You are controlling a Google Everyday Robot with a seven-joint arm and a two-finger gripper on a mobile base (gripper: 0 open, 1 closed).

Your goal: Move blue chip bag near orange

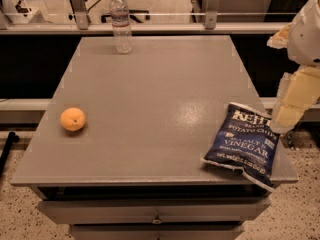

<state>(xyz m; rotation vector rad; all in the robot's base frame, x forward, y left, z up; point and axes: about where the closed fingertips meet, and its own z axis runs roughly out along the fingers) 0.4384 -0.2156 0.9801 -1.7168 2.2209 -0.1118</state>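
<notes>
The blue chip bag [243,143] lies flat on the grey table [155,94] at its front right corner, its lower edge hanging slightly over the table's front edge. The orange [73,119] sits near the table's left edge, far from the bag. My gripper [286,120] hangs at the right edge of the view, just above and to the right of the bag's top right corner, holding nothing that I can see.
A clear plastic water bottle [120,22] stands upright at the back of the table, left of centre. Drawers [155,215] sit under the table front. A rail and chair legs lie behind the table.
</notes>
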